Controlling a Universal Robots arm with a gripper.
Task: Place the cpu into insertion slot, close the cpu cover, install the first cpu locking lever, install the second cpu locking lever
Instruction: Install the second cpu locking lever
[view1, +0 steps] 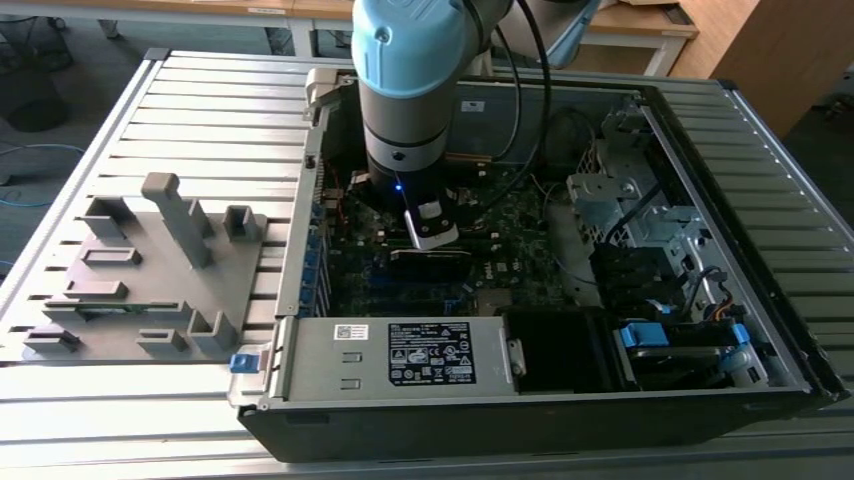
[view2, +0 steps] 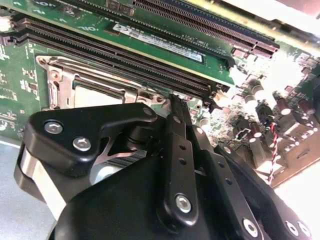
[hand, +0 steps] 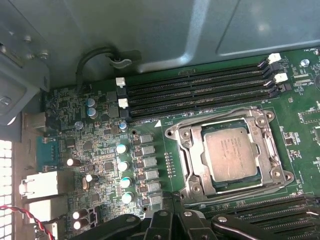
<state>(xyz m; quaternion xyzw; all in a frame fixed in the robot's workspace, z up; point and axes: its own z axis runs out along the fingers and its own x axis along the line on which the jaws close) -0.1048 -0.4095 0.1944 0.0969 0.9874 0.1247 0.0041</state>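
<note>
Slatted grey metal table (view1: 200, 90) carries an open black computer case (view1: 747, 300), with the arm's black gripper (view1: 434, 237) lowered inside.
Its fingers (view2: 176, 107) look pressed together with nothing between them, tips just beside the silvery-rimmed square insertion slot (hand: 187, 160). Beyond the fingertips, the pale silvery-grey square cpu (hand: 231, 154) lies seated in that slot, framed by the thin silvery metal cpu cover (hand: 200, 127), which looks closed.
</note>
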